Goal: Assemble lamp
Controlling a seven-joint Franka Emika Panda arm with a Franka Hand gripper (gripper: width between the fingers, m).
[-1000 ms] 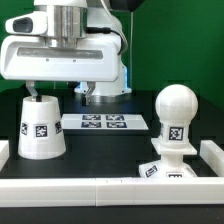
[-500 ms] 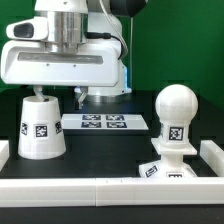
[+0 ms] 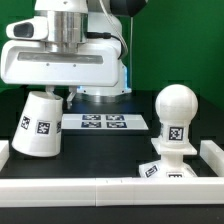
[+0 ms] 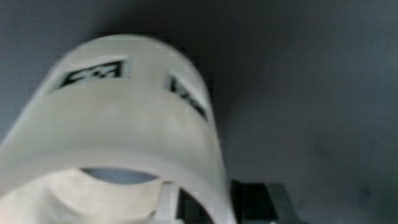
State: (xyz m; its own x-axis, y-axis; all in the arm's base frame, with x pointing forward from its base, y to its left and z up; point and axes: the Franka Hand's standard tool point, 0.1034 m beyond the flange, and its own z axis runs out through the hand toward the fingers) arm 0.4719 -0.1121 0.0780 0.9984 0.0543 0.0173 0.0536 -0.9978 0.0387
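A: Entry. Shade [image 3: 38, 124] sits in the left half of the exterior view, tilted, its narrow top leaning toward the frame's centre and up under the gripper [image 3: 57, 96]. Bulb post [image 3: 173, 115] stands upright on the flared base [image 3: 166, 166] in the lower right of that frame, well apart from the shade.

B: Grip state?

A: Wrist view shows the shade [image 4: 134, 140] filling much of the frame's left half, with one dark fingertip [image 4: 260, 203] just outside its rim at the lower right. The other finger shows inside the opening. My reading is that the jaws are clamped on the shade's wall, since the tilt would be hard to explain otherwise. Not fully confirmed.

B: Risks from here?

A: Three, all judgement. One: a pinch on a thin, smooth, sloped wall near the rim may slip, so the shade could rotate or drop onto the black table [image 3: 100, 150]. Two: a tilted shade carried over may land skewed on the bulb and jam. Three: a low carry could clip the bulb and topple post and base.

B: The tagged white strip [image 3: 105, 121]?

A: Lies flat mid-frame, near the shade's edge; a drag could scrape it.
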